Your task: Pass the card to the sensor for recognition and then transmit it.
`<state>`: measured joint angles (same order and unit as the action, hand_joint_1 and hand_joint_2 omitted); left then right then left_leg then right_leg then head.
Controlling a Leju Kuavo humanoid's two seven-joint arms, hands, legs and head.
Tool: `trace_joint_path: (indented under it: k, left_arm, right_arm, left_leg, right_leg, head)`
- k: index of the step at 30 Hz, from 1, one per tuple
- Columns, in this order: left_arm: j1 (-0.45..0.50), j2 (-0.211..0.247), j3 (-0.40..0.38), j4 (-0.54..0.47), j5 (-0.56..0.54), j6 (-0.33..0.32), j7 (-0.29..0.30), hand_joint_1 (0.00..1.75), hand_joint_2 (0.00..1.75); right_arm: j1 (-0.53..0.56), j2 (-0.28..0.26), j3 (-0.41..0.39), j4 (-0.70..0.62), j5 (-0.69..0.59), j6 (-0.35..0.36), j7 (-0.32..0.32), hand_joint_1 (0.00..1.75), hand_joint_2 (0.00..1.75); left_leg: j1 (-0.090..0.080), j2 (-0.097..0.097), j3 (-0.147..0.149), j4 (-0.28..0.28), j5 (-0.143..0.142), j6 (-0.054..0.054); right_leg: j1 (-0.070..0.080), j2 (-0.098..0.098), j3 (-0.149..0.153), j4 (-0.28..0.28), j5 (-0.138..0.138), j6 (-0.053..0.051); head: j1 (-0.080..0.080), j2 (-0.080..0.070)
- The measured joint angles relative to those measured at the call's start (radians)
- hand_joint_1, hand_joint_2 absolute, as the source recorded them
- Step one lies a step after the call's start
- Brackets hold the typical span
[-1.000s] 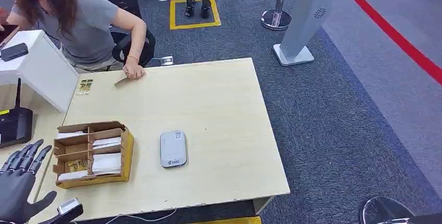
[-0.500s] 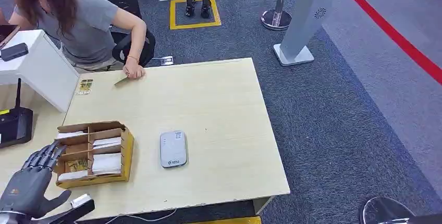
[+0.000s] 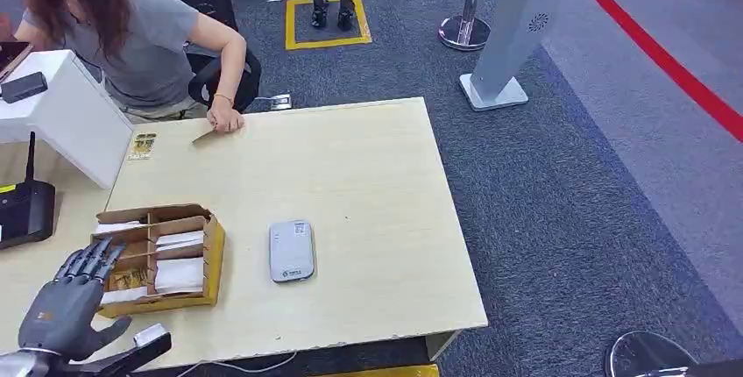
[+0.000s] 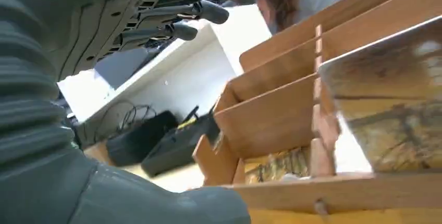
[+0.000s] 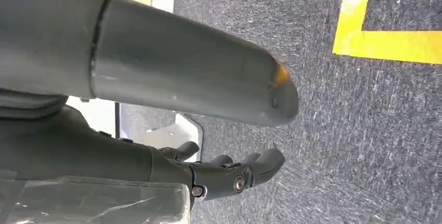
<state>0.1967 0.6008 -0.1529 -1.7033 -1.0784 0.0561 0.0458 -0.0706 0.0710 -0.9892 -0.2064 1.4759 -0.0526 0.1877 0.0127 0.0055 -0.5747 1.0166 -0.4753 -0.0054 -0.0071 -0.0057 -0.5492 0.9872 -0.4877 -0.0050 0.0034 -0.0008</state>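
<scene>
Reaching for a card: your left hand (image 3: 66, 307) hovers fingers spread, empty, at the card box (image 3: 156, 259) where the cards (image 3: 179, 273) sit; next pinch one, carry to the sensor (image 3: 291, 250).

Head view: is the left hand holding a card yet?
No. The left hand hovers open beside the cardboard box, fingers spread, nothing in it.

Support: pale rectangular wooden table (image 3: 368, 175) standing on dark grey carpet (image 3: 561, 202).
Near left corner: brown compartmented cardboard box (image 3: 213, 259) holding cards.
Centre front: small grey rounded-rectangular sensor device (image 3: 291, 251), just beside the box.
Far left corner: patterned yellow card (image 3: 142, 145), flat.
Far edge: a person's hand (image 3: 226, 121) resting on the tabletop.
</scene>
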Motion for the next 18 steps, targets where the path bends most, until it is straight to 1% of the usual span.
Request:
trace_joint_path:
  k: [6,13,18]
  left_arm:
    - [-0.013,0.0,-0.027,0.008,-0.033,0.014,0.003,0.0,1.75]
    - [-0.016,0.0,-0.052,0.011,-0.11,0.051,0.023,0.0,1.75]
    - [-0.025,-0.001,-0.082,0.015,-0.142,0.054,0.023,0.0,1.75]
  right_arm:
    - [0.0,0.0,0.0,0.0,0.002,0.0,0.0,0.0,0.0]
    - [0.0,0.0,0.0,0.0,0.003,0.0,0.0,0.0,0.0]
    - [-0.001,0.0,0.0,0.0,0.003,0.0,-0.001,0.0,0.0]
  left_leg:
    - [0.0,0.0,0.0,0.0,0.0,0.0]
    - [0.0,0.0,0.0,0.0,0.0,0.0]
    - [0.0,0.0,0.0,0.0,0.0,0.0]
  right_leg:
    - [0.0,0.0,0.0,0.0,0.0,0.0]
    - [0.0,0.0,0.0,0.0,0.0,0.0]
    - [0.0,0.0,0.0,0.0,0.0,0.0]
  head:
    - [0.0,0.0]
    - [0.0,0.0]
    - [0.0,0.0]
